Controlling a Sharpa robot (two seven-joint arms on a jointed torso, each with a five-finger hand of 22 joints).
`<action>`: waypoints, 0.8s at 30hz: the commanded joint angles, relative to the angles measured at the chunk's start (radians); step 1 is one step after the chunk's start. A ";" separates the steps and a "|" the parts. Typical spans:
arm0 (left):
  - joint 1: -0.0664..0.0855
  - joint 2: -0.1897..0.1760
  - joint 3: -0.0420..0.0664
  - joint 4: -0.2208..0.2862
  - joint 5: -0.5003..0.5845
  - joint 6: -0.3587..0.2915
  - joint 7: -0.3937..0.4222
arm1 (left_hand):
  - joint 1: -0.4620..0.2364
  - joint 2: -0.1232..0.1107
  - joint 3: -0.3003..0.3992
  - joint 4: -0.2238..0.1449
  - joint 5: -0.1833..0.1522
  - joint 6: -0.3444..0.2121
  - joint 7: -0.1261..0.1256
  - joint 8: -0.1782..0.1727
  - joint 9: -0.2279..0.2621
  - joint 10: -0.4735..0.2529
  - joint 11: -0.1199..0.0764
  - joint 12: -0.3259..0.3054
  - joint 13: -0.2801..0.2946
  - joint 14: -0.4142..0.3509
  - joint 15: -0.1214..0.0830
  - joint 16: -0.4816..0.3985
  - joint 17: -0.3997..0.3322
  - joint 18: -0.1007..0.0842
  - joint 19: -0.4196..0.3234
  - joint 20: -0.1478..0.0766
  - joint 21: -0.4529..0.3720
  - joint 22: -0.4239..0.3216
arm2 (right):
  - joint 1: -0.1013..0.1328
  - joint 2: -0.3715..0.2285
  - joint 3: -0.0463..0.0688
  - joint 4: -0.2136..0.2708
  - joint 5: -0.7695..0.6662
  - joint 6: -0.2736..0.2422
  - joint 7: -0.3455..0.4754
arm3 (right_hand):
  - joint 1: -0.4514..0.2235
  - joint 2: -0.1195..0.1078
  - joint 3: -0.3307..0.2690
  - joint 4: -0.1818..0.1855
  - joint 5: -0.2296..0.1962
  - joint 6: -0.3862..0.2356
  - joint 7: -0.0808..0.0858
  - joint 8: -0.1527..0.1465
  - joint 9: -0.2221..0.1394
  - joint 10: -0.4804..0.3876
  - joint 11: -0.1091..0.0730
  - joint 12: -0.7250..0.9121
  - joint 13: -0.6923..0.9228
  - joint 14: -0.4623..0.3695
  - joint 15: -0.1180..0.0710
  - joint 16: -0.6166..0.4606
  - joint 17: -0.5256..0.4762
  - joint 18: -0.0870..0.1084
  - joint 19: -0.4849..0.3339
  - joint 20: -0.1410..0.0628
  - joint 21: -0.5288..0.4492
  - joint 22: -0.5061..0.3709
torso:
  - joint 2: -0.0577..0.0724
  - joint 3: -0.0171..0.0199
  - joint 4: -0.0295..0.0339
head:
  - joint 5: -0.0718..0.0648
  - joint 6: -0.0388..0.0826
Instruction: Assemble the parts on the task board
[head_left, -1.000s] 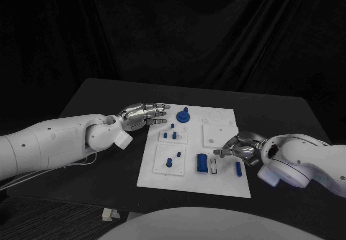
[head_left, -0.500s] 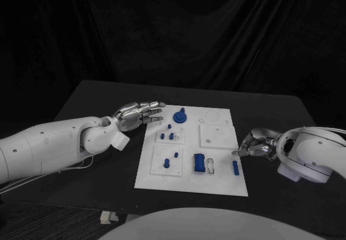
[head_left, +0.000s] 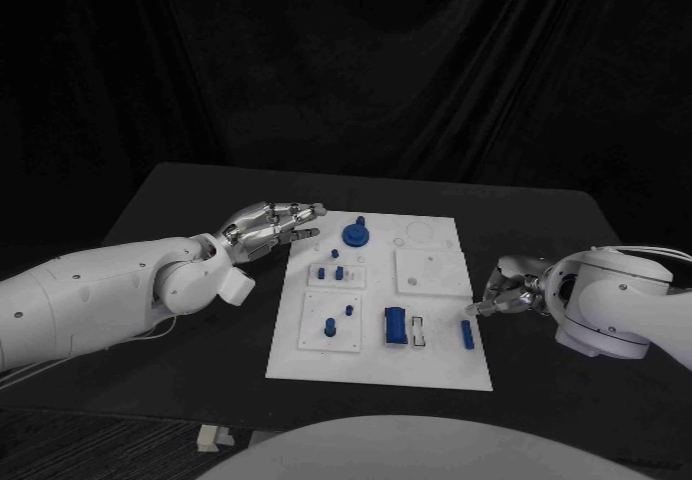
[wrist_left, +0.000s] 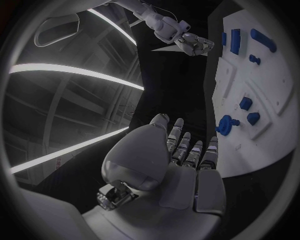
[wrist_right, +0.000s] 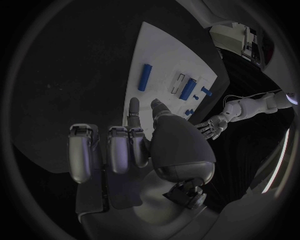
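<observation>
A: Position of the task board (head_left: 433, 262)?

B: Flat on the black table (head_left: 188, 200), mid-table, long side running away from the robot. Blue parts sit on it: a round knobbed part (head_left: 355, 235) at the far end, two small pegs (head_left: 333, 271) on a raised square plate, two small pegs (head_left: 330, 326) on the near square plate, an upright block (head_left: 394, 326) beside a small white slot, and a slim bar (head_left: 467, 335) near the right edge.

A: Left hand?

B: Left hand (head_left: 271, 226) hovers at the board's far left corner, over the table, just beside the board edge. Fingers extended and apart, nothing in them. The left wrist view has the same: palm (wrist_left: 172, 170) flat, fingertips toward the knobbed part (wrist_left: 225, 125), not touching it.

A: Right hand?

B: Right hand (head_left: 508, 290) is off the board's right edge, near the slim bar but apart from it. The right wrist view shows some fingers (wrist_right: 109, 150) curled in, the thumb and one finger extended toward the board, the bar (wrist_right: 145, 77) lying well beyond them. Nothing grasped.

A: Contact with any part?

B: None seen for either hand.
</observation>
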 joint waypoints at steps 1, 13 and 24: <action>-0.001 -0.001 0.001 0.003 -0.043 -0.011 0.031 | 0.010 0.001 0.006 0.000 0.006 0.002 0.001 -0.003 -0.001 0.004 -0.001 0.003 0.001 0.005 0.003 0.006 0.001 0.012 0.007 0.000 0.006 0.000 | -0.010 0.005 0.000 -0.003 -0.037 0.013 -0.041 | -0.008 -0.001 0.001 0.007 -0.009 0.007 0.002 0.006 0.003 0.104 -0.011 0.003 0.263 0.093 -0.007 -0.002 0.208 0.002 0.088 -0.007 0.005 0.251 | 0.002 0.0012 -0.0014 | 0.001 0.000; -0.001 -0.004 0.001 0.003 -0.046 -0.007 0.025 | 0.011 -0.001 0.007 0.001 0.009 0.000 0.000 -0.005 -0.001 0.003 -0.002 0.002 0.001 0.007 0.006 0.008 0.001 0.012 0.009 0.001 0.007 0.001 | -0.035 0.022 0.000 -0.007 -0.039 0.000 -0.033 | -0.016 0.003 -0.001 0.012 -0.040 0.012 -0.001 0.009 0.009 0.104 -0.013 0.003 0.263 0.093 -0.012 -0.003 0.207 0.001 0.088 -0.012 0.006 0.252 | 0.003 0.0017 -0.0017 | 0.001 0.000; -0.001 -0.006 0.001 0.003 -0.047 0.001 0.016 | 0.012 -0.003 0.008 0.001 0.007 -0.003 -0.001 -0.007 -0.002 0.000 -0.003 -0.001 0.000 0.008 0.011 0.008 0.002 0.012 0.011 0.001 0.008 0.001 | -0.054 0.041 0.000 -0.018 -0.039 0.000 -0.034 | -0.009 0.004 0.001 0.008 -0.038 0.014 -0.003 0.010 0.011 0.104 -0.015 0.003 0.263 0.093 -0.014 -0.004 0.204 0.001 0.088 -0.014 0.005 0.251 | 0.003 0.0005 -0.0012 | -0.001 0.000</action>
